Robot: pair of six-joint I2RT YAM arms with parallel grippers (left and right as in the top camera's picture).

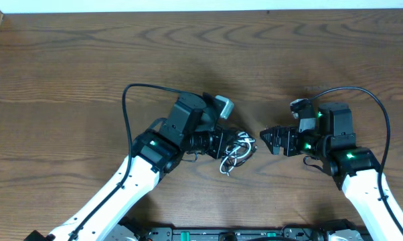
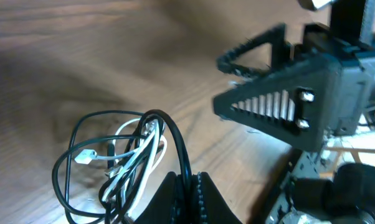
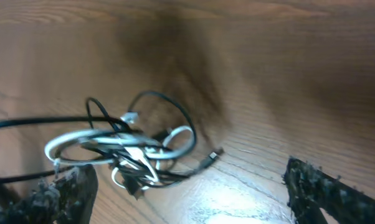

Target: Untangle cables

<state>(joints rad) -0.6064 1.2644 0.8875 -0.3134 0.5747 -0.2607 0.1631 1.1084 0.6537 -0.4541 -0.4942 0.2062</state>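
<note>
A tangle of thin cables (image 1: pixel 239 151), one white and the others black, hangs above the wooden table between the two arms. My left gripper (image 1: pixel 227 143) is shut on a black cable loop at the tangle's left side. In the left wrist view the jaws (image 2: pixel 190 190) pinch that black cable, and the bundle (image 2: pixel 122 158) hangs to their left. My right gripper (image 1: pixel 266 139) is open and empty, just right of the tangle and pointing at it. In the right wrist view the cables (image 3: pixel 128 149) lie ahead of the spread fingers (image 3: pixel 187 177), with a small plug end (image 3: pixel 211 155) sticking out.
The wooden table (image 1: pixel 67 80) extends around both arms. Thick black wires (image 1: pixel 131 97) arc from each arm. The right gripper also shows in the left wrist view (image 2: pixel 275 99), close opposite the left jaws.
</note>
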